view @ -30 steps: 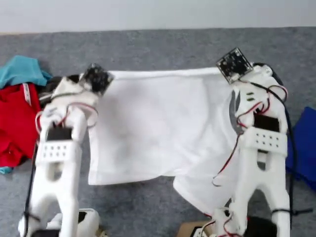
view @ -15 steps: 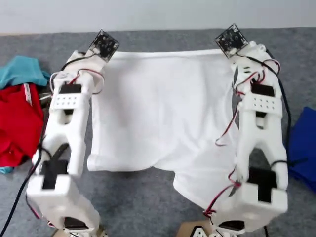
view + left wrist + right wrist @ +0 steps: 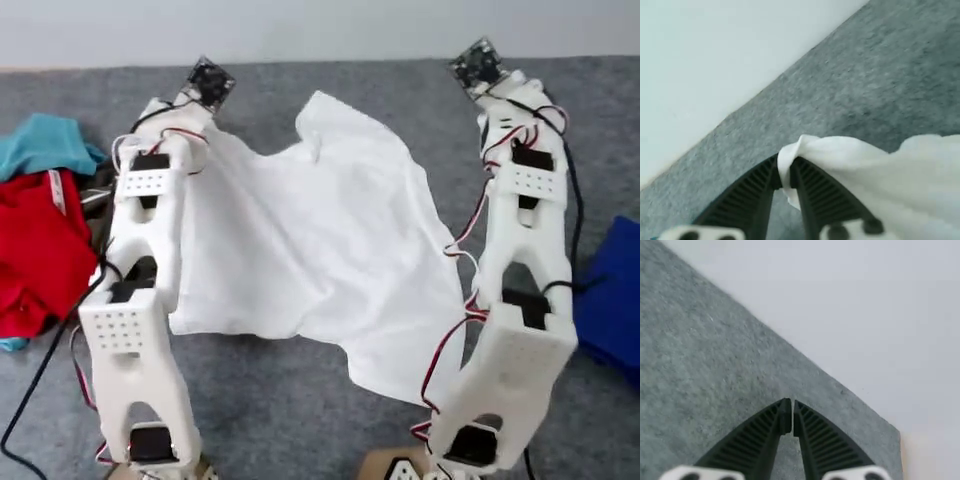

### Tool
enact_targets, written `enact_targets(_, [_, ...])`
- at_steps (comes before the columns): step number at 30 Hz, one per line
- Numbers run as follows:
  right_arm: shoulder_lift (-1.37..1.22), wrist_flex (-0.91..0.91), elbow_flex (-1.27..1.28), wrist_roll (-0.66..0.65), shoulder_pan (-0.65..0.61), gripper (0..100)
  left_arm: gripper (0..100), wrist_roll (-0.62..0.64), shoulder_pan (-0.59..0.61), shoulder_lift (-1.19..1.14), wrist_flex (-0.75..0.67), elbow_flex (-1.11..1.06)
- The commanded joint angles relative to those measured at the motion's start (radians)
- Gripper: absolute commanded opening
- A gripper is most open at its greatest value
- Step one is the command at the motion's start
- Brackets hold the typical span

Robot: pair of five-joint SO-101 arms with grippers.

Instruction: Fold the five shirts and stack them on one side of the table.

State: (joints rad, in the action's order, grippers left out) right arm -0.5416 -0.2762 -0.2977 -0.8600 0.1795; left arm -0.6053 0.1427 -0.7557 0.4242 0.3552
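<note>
A white shirt [image 3: 300,230] lies rumpled across the middle of the grey table between my two arms. In the left wrist view my left gripper [image 3: 785,175] is shut on a fold of the white shirt [image 3: 880,165] near the table's far edge. The shirt's far right corner [image 3: 322,102] lies loose, away from the right arm [image 3: 525,180]. That arm is stretched toward the far right. My right gripper [image 3: 791,417] is shut with nothing between its fingers, above bare grey felt near the wall.
A red shirt [image 3: 35,250] and a teal shirt [image 3: 45,140] are piled at the left edge. A blue shirt [image 3: 615,290] lies at the right edge. The pale wall [image 3: 320,30] borders the table's far side. Bare felt [image 3: 280,410] shows near the arms' bases.
Both arms stretched toward the far edge, pulling the shirt's far hem along. The right corner has come out of the right gripper and fallen back toward the middle; the hem is now slack.
</note>
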Motion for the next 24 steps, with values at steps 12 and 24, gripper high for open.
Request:
enact_targets(12, [0.005, -0.071, -0.069, -0.011, -0.012, 1.0, 9, 0.034, -0.021, -0.029, -0.02, 0.085])
enact_targets(24, [0.005, -0.153, -0.069, -0.008, -0.031, 1.0, 9, 0.189, -0.031, -0.029, -0.025, 0.151])
